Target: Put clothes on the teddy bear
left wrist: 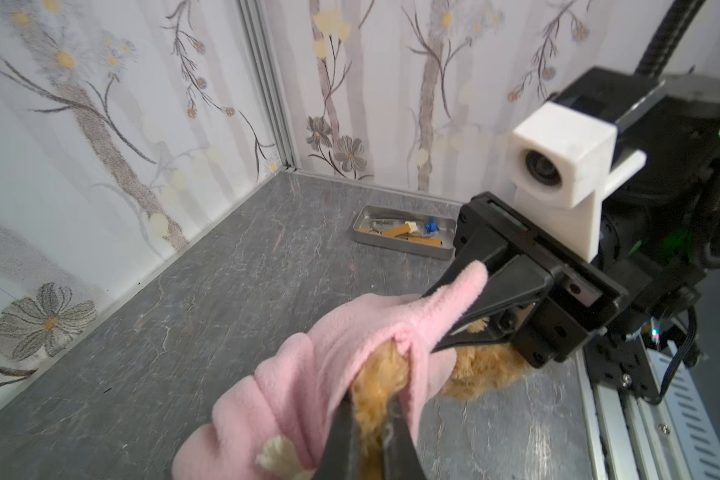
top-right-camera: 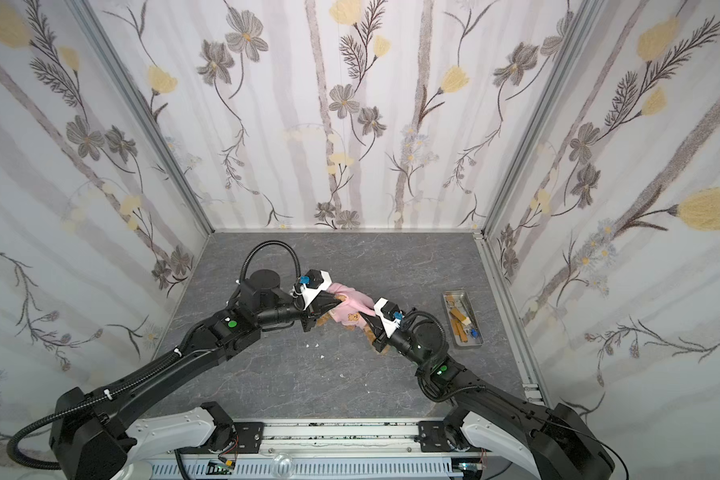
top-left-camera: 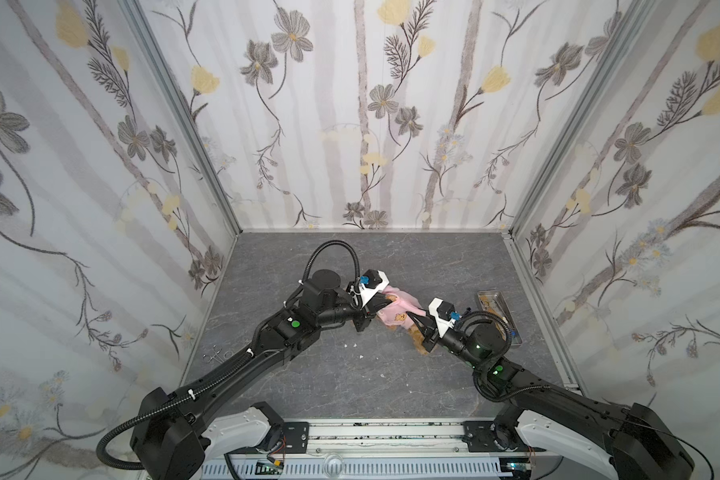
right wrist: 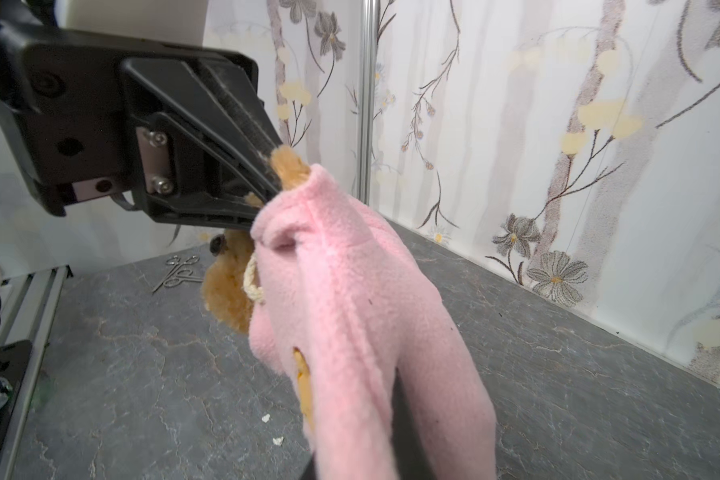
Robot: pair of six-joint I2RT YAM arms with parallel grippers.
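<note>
Lower middle in both top views, left gripper (right wrist: 276,174) pinches the teddy bear (right wrist: 229,291) by its paw, right gripper (left wrist: 431,324) clamps the pink hoodie (top-left-camera: 393,309) (both jaws tight), so overpulling could pop the paw free.

The teddy bear (right wrist: 225,286) is small, fluffy and golden-brown, and most of it is wrapped in a pink hoodie (right wrist: 350,291) of soft fleece. In both top views the bundle lies a little right of the worktop's (top-left-camera: 308,374) middle, slanting from far left to near right, with brown legs (top-left-camera: 416,338) poking out at the near right end. A tuft of fur sticks out of one narrow opening, pinched by the left pincer (right wrist: 275,174). The right pincer (left wrist: 431,324) grips pink fleece at the opposite end. One dark facial feature (right wrist: 217,245) shows beside the fleece edge.
</note>
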